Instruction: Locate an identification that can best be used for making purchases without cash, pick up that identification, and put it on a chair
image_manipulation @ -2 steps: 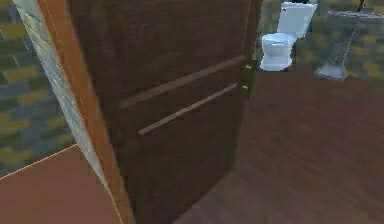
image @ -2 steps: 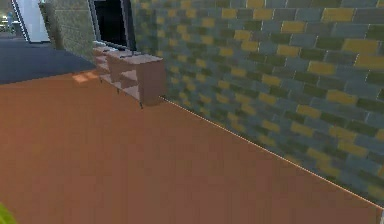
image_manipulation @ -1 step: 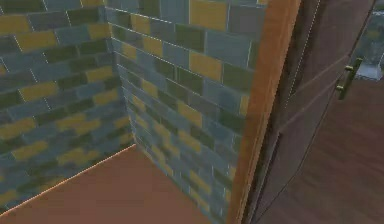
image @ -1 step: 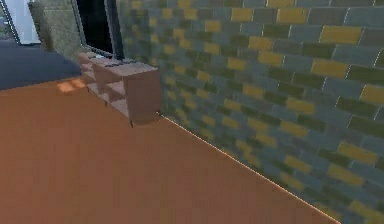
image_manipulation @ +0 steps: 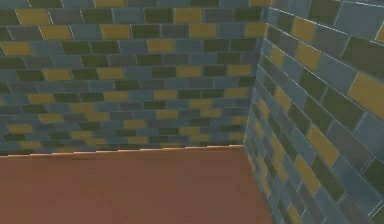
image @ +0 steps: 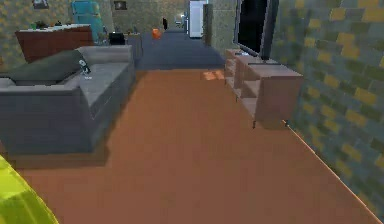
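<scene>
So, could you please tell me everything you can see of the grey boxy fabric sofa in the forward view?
The grey boxy fabric sofa stands upright on the reddish-brown floor at the forward view's left. It looks upholstered in plain grey cloth, with square arms and a low back. A dark grey rounded cushion lies across its seat, with a small dark object beside it, too small to name.

A bright yellow-green shape point(image: 14, 198) sits in the forward view's bottom left corner. It is rounded, with a smooth curved upper edge and paler lime shading across it. The picture's left and bottom edges cut it off, and it may be part of the robot's body, though I cannot tell.
</scene>
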